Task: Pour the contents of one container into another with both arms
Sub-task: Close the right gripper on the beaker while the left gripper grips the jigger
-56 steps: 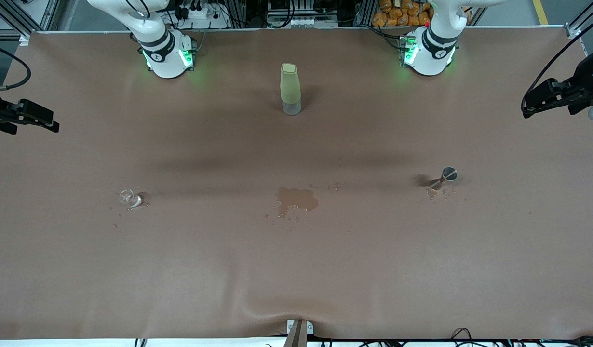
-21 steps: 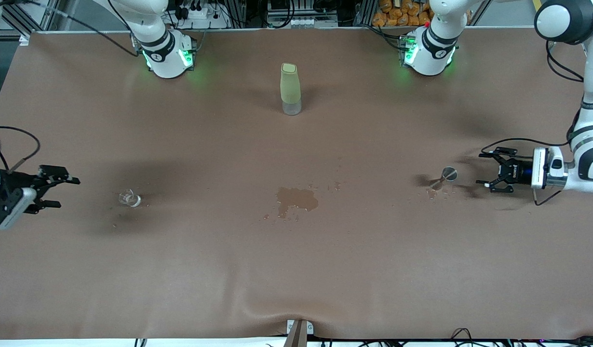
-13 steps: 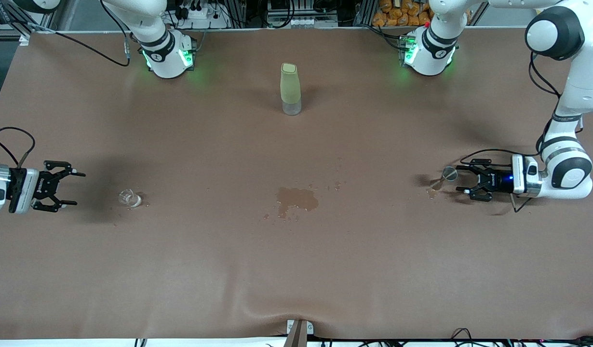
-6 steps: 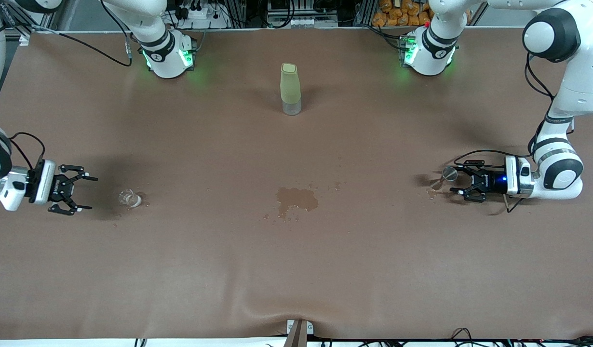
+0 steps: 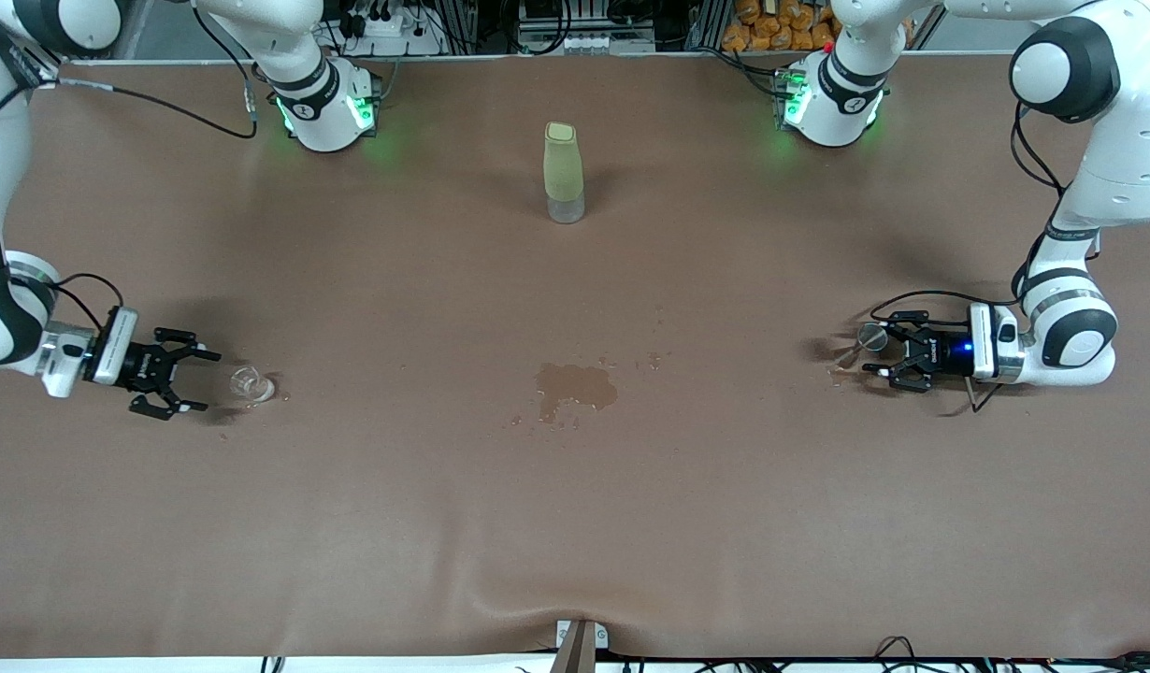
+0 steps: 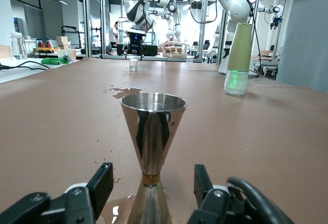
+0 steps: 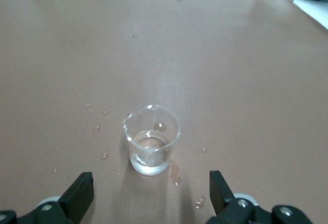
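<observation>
two franka arms reach in low from the table's ends, with the green bottle (image 5: 563, 173) standing between their bases as the landmark. the glass cup (image 5: 250, 382) sits upright well nearer the front camera than the bottle, toward the right arm's end; the right gripper (image 5: 188, 381) lies just beside it, fingers spread wide and apart from the glass. the metal cup (image 5: 868, 340) stands upright toward the left arm's end, also nearer the camera than the bottle, its thin stem between the fingers (image 6: 101, 185) of the left gripper (image 6: 152, 193), which are parted with a gap on either side. both vessels look light and tippy; the glass seems fragile and slick, wet with droplets, best taken around its wall. the steel cup looks stiff and smooth, best pinched at the narrow waist. a puddle (image 5: 575, 386) lies nearer the camera than the bottle.
</observation>
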